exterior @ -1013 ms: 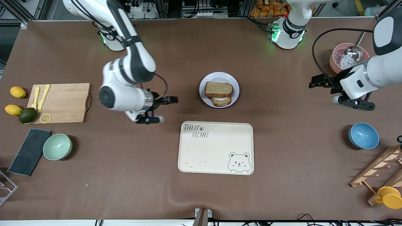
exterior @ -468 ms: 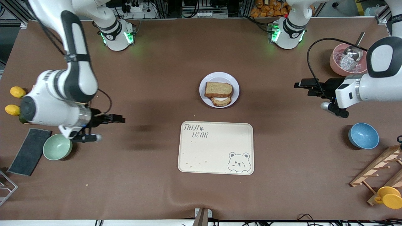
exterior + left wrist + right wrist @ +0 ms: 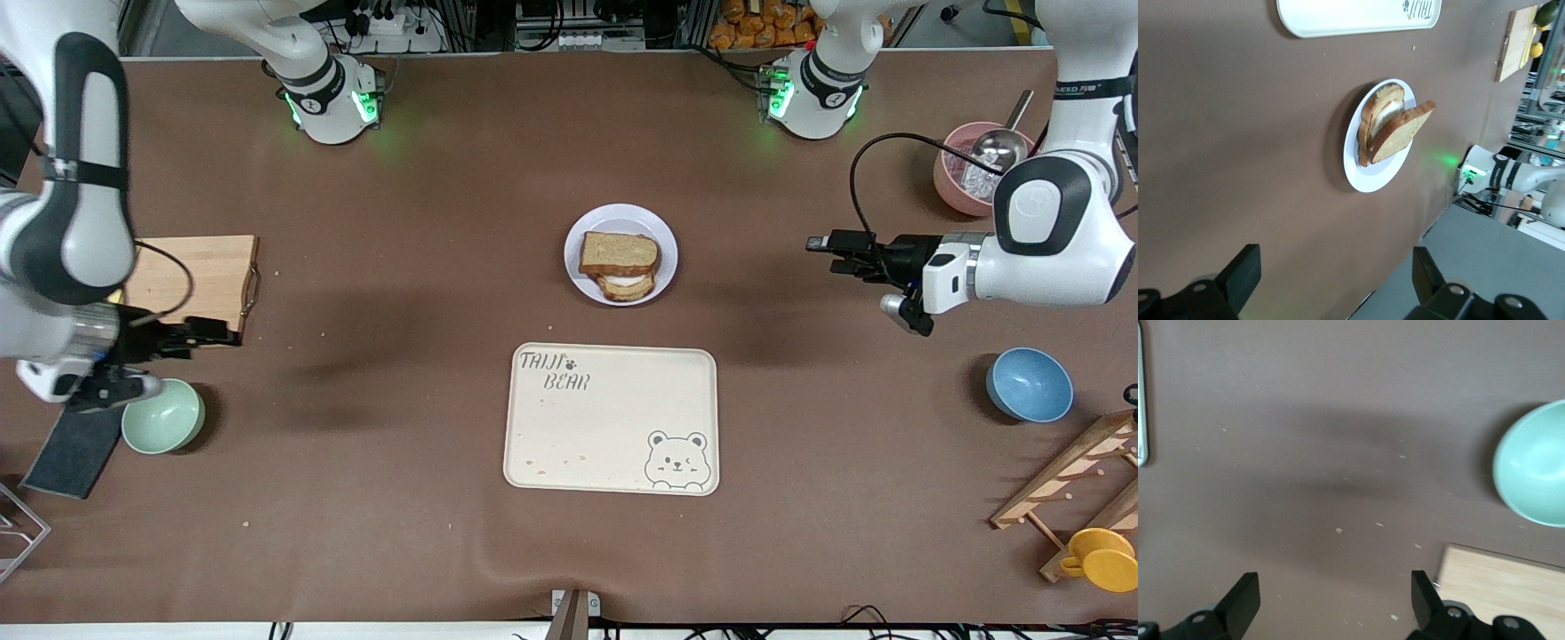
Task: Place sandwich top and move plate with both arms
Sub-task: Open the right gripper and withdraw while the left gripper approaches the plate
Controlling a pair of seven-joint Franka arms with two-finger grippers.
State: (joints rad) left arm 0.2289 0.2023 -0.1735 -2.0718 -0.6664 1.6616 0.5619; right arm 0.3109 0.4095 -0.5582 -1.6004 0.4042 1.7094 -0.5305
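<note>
The round white plate point(image 3: 665, 256) sits mid-table, farther from the front camera than the tray. The sandwich top point(image 3: 620, 251), a brown bread slice, rests on the stacked sandwich on it. In the left wrist view the sandwich top point(image 3: 1403, 129) leans tilted against the stack on the plate point(image 3: 1368, 179). My left gripper point(image 3: 815, 245) hovers open and empty over bare table, beside the plate toward the left arm's end. My right gripper point(image 3: 224, 332) hangs open and empty over the cutting board's corner, well away from the plate.
A cream bear-print tray point(image 3: 611, 418) lies nearer the camera than the plate. A cutting board point(image 3: 191, 280), mint bowl point(image 3: 163, 415) and dark cloth point(image 3: 76, 449) sit at the right arm's end. A blue bowl point(image 3: 1029, 384), pink bowl point(image 3: 951, 178) and wooden rack point(image 3: 1080, 480) stand at the left arm's end.
The right arm has swung away from the plate to its own end of the table. The left gripper has drifted toward the plate. The sandwich and plate have not moved.
</note>
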